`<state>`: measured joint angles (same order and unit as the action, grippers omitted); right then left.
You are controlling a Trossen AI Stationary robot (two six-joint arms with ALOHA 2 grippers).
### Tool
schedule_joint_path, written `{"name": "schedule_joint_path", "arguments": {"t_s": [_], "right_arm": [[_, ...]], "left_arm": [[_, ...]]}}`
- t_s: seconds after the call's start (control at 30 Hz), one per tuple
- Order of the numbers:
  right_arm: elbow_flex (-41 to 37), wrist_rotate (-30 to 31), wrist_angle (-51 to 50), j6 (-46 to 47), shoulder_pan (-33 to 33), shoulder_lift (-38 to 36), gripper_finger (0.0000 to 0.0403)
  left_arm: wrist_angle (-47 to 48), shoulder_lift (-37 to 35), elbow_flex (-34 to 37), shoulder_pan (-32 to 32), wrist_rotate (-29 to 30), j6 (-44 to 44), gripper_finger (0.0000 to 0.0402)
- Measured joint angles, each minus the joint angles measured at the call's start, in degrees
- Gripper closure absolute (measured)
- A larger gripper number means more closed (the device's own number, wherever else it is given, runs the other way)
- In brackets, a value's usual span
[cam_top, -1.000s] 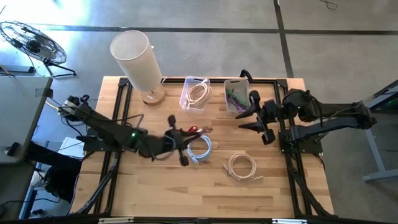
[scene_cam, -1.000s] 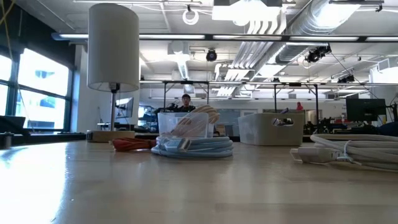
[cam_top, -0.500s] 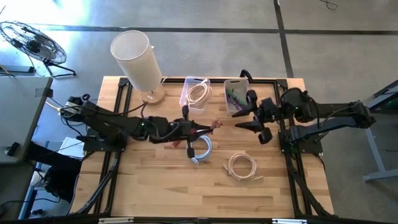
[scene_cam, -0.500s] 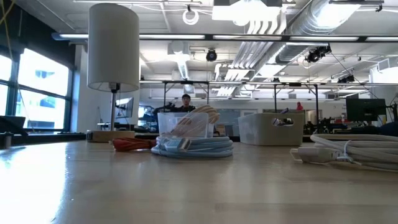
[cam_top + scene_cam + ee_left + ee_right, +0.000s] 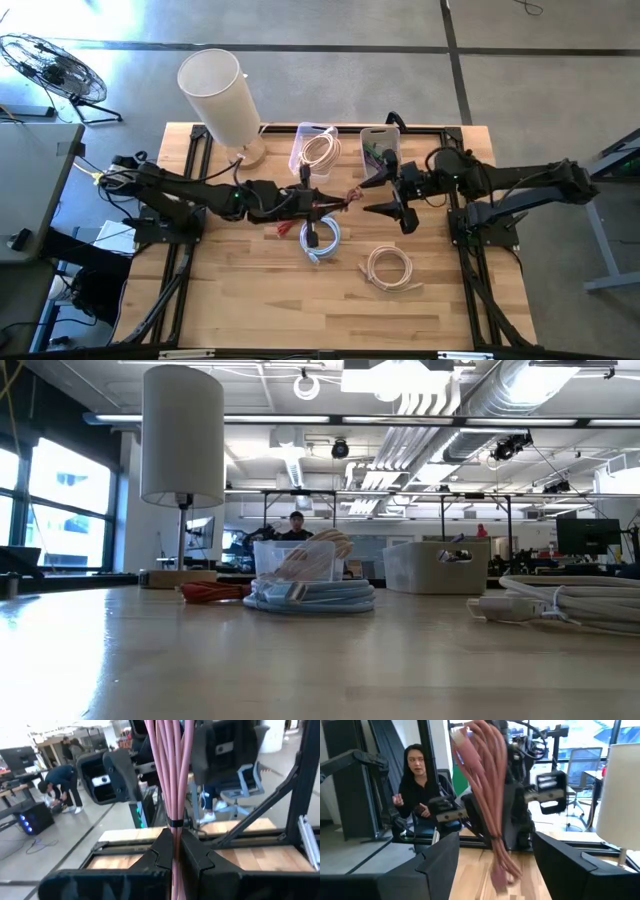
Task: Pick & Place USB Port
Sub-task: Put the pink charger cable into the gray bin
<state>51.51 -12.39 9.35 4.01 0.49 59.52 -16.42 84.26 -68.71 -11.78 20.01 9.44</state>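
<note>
Holding the pink cable bundle (image 5: 335,204) clamped aloft, the left pincer (image 5: 318,207) offers it across. The right pincer (image 5: 385,194) faces it, fingers apart. A handover looks next: right must close around the bundle before left lets go.

Bright, even daylight over the whole scene.
The overhead picture is sharp with soft, short shadows; window glare whitens the table-level picture's left edge; the pink cable (image 5: 487,795) is motion-blurred close up.
</note>
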Motion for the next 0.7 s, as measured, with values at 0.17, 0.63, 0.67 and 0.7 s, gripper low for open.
{"name": "schedule_joint_path", "arguments": {"t_s": [0.17, 0.63, 0.67, 0.7], "right_arm": [[0.1, -0.2, 2.7, -0.2, 0.0, 2.0, 0.0162], [0.9, -2.2, 3.9, -2.5, -0.1, 5.1, 0.0163], [0.9, -2.2, 4.0, -2.9, -0.1, 5.1, 0.0165], [0.9, -2.2, 4.2, -3.6, -0.1, 5.1, 0.0169]], "left_arm": [[0.0, 1.0, 0.0, 0.2, -0.2, 0.0, 0.0396], [-0.3, 2.6, 0.0, 2.5, -1.8, -0.9, 0.0396], [-0.4, 2.6, 0.0, 2.5, -1.9, -0.9, 0.0396], [-0.4, 2.6, 0.0, 2.5, -2.0, -1.0, 0.0396]]}}
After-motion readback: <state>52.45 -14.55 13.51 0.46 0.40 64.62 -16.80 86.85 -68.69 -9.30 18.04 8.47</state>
